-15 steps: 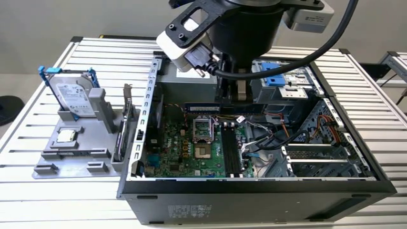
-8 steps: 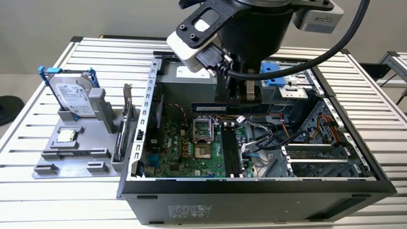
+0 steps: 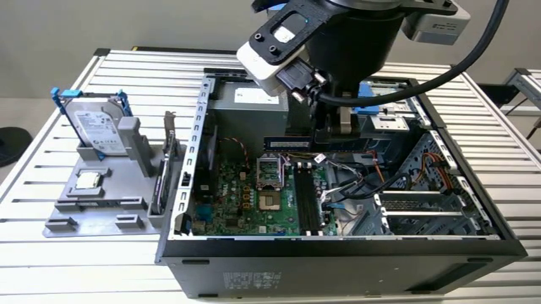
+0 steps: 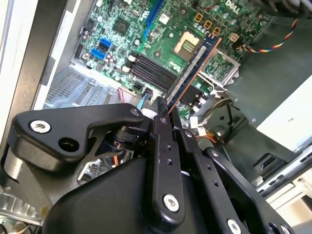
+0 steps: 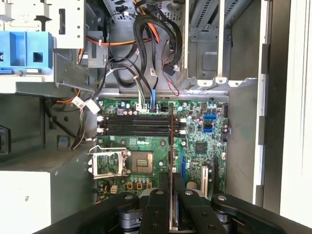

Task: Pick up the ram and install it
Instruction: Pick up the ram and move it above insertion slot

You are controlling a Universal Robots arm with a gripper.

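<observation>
Pincer (image 4: pixel 164 111) clamps long thin blue-green ram (image 4: pixel 193 67)

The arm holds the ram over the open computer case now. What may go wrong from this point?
1. The hand grips the ram by one end, so its long free part may tilt or slip under pressure.
2. The ram looks crosswise to the memory slots; pressed down like this, it would not seat.
3. Loose cables hang near the slots' end and may catch the stick.
</observation>
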